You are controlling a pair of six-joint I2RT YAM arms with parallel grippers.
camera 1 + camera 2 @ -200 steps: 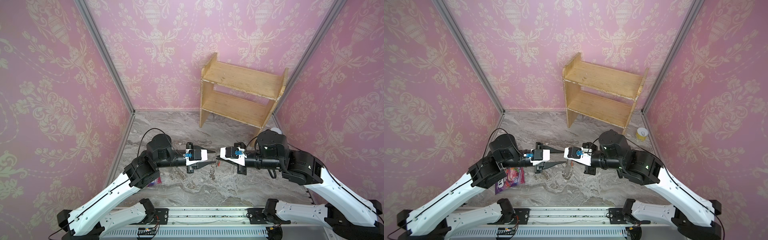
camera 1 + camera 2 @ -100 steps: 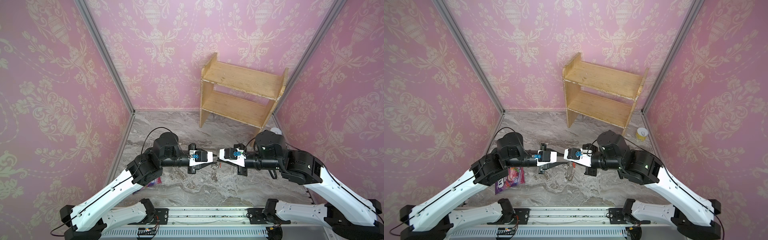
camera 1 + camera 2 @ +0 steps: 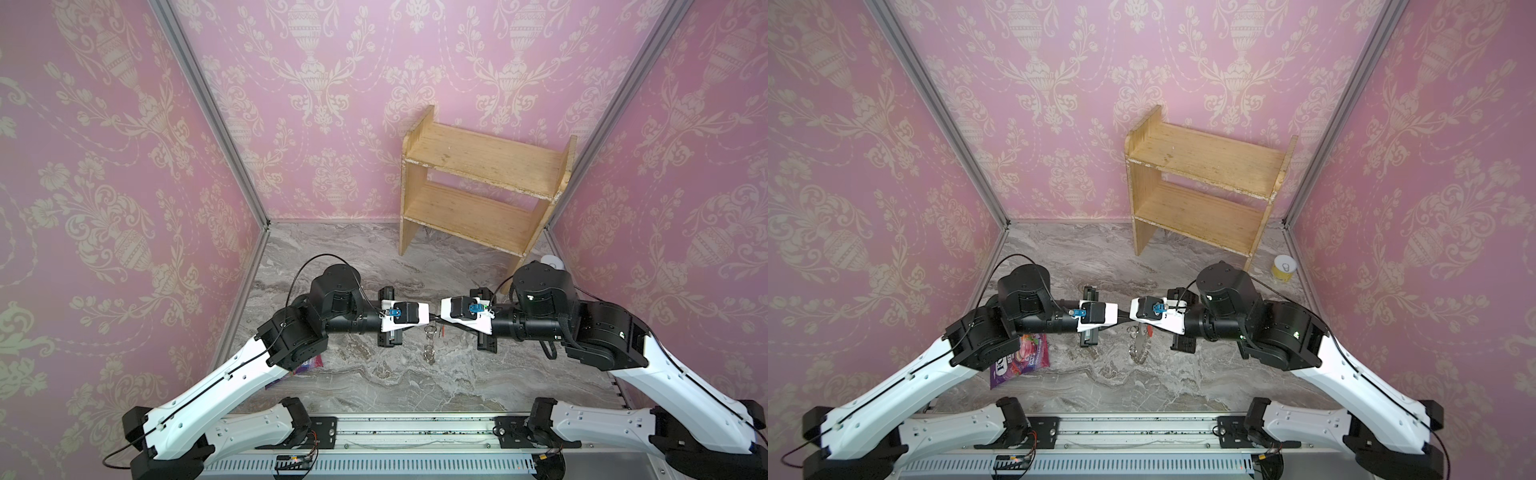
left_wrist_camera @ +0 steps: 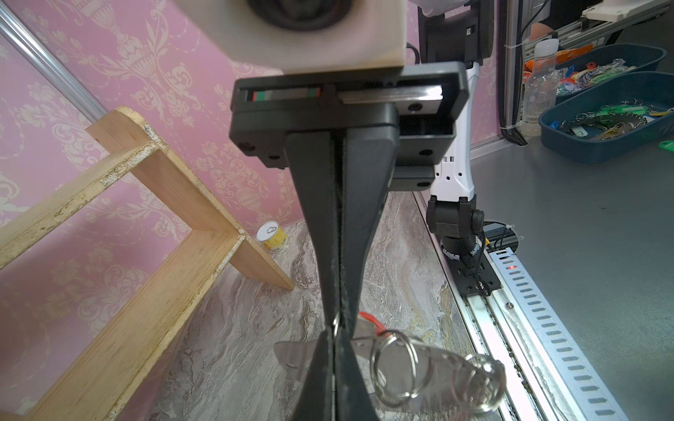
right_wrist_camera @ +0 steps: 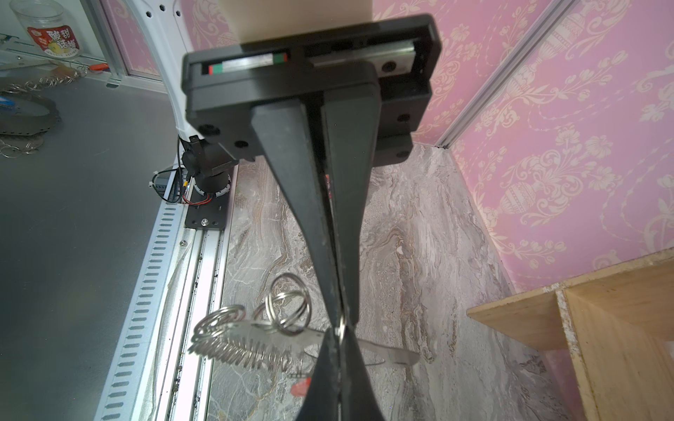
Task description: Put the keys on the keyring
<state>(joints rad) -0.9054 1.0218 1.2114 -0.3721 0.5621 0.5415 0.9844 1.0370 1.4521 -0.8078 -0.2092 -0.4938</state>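
Both grippers meet tip to tip above the middle of the marble table. My left gripper (image 3: 432, 318) (image 3: 1121, 316) (image 4: 334, 333) and my right gripper (image 3: 439, 319) (image 3: 1128, 316) (image 5: 337, 332) are both shut. Each pinches the same small silver split ring of the keyring (image 3: 429, 345) (image 3: 1138, 345) (image 4: 419, 361) (image 5: 248, 340). The flat band, lined with silver rings, hangs down from that ring. The red tag of the keys (image 3: 444, 330) (image 3: 1149, 330) (image 4: 368, 320) (image 5: 301, 388) hangs beside my right gripper's fingers. How it is attached is hidden.
A wooden two-level shelf (image 3: 478, 187) (image 3: 1204, 187) stands at the back right. A yellow can (image 3: 1283, 268) sits by the right wall. Under the left arm lies a purple snack bag (image 3: 1021, 357). The arms' metal rail (image 3: 415, 424) runs along the front edge.
My left gripper has stayed almost in place beside the right gripper's tips and has shut on the split ring. The right gripper has stayed shut and almost still.
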